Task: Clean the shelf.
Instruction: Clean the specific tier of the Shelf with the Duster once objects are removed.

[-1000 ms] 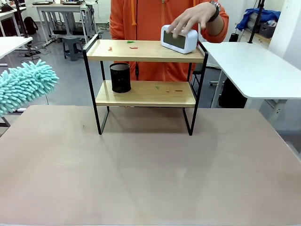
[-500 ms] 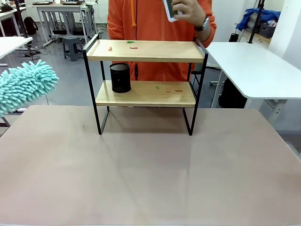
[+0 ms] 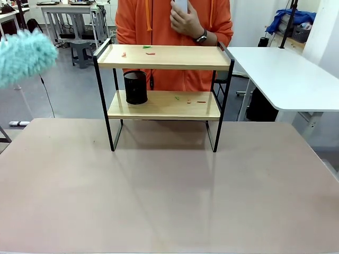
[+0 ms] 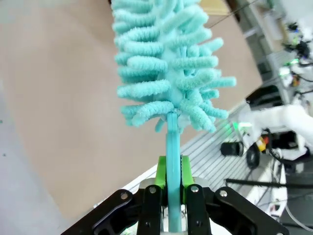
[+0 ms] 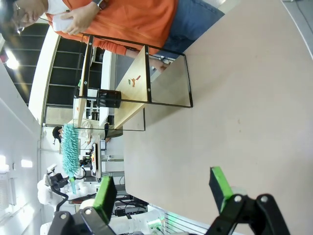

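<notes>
**Front view.** The shelf point(image 3: 164, 57) stands on the far half of the beige table point(image 3: 169, 201), just in front of a person in orange whose hand point(image 3: 185, 20) holds a white device point(image 3: 180, 5) above it. Small scraps point(image 3: 150, 53) lie on the upper board. More lie on the lower board, which also carries a black mesh cup point(image 3: 135, 87). The teal duster point(image 3: 24, 55) hangs at far left, well apart from the shelf and about level with its top.

**Left wrist view.** The left gripper point(image 4: 169, 171) pinches the duster's handle between its green pads, and the fluffy head points out over the table.

**Right wrist view.** The right gripper point(image 5: 163, 188) is spread and holds nothing, well apart from the shelf.

We judge the step in hand to be carrying the duster to the upper board. To do it well, we would pass above the raised side rail and lay the head flat. We would then sweep the scraps one way toward an open edge, clear of the person's hand.
</notes>
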